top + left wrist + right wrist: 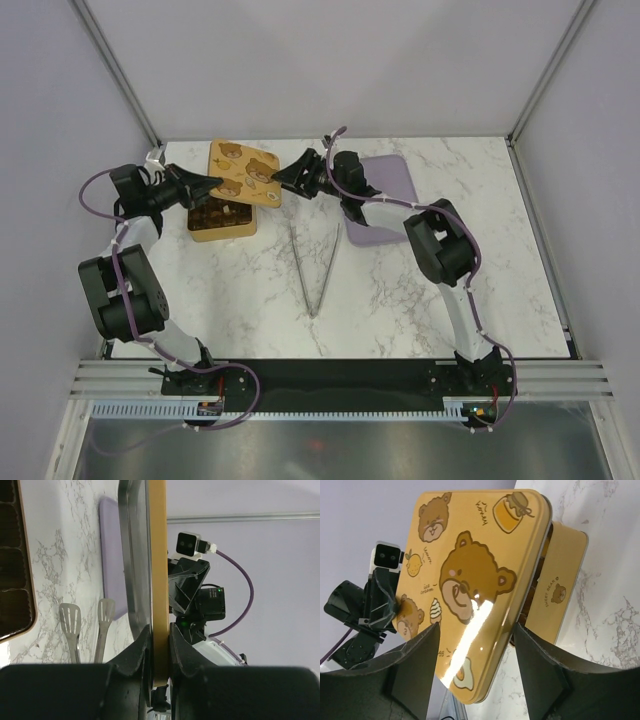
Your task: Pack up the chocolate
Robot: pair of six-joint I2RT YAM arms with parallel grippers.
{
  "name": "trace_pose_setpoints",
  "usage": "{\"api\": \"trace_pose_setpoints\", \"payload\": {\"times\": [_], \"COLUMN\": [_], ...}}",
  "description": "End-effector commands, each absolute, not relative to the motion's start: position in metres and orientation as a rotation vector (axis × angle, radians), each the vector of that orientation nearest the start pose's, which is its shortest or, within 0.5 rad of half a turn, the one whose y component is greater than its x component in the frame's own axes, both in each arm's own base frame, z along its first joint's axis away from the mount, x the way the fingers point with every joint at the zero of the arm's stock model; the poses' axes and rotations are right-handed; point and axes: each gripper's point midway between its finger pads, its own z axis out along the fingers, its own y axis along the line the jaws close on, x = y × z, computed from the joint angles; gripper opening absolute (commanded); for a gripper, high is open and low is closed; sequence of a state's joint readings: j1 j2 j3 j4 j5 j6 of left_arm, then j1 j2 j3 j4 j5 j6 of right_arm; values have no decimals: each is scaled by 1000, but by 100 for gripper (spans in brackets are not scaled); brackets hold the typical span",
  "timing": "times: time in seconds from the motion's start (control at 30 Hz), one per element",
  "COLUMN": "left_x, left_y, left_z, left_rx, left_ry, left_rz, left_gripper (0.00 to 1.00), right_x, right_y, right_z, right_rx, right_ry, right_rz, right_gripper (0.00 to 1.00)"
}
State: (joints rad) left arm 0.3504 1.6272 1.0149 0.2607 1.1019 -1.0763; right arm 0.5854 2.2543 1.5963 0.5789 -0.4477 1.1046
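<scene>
Golden bear-printed tin lid (243, 172): left gripper (215, 184) clamps its edge tight; right gripper (282, 183) gapes wide astride the opposite corner. Dark chocolate pieces (210, 215) lie in the square golden box (225, 234) under the left gripper.

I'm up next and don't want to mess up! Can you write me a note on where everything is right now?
Left pincer: shut on the rim of the bear lid.
Right pincer: open, astride the lid's other edge.
Chocolate: in the box, partly under the raised lid.
Tongs lie on the table.
Done: lid is off the box.
Left: probably pass the lid to the right pincer, then let go.
</scene>
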Motion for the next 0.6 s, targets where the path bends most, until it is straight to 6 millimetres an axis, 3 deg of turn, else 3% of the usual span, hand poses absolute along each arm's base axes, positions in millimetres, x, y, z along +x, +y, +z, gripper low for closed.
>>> {"api": "trace_pose_setpoints", "payload": {"times": [0.0, 0.17, 0.33, 0.57], "left_x": [412, 415, 416, 414], "left_y": [-25, -17, -13, -5], "left_z": [237, 236, 221, 226], "left_rx": [-500, -515, -544, -548], "left_ry": [1905, 1921, 1951, 1935], "left_rz": [-1489, -1434, -1395, -1378], "left_gripper": [2, 2, 2, 2], "right_x": [466, 470, 468, 472], "right_y": [454, 457, 468, 471], "right_z": [208, 199, 206, 179], "right_rx": [64, 75, 45, 101], "right_ry": [1823, 1844, 1811, 1866], "right_rz": [1661, 1667, 1705, 1678], "right_gripper": [70, 71, 60, 73]}}
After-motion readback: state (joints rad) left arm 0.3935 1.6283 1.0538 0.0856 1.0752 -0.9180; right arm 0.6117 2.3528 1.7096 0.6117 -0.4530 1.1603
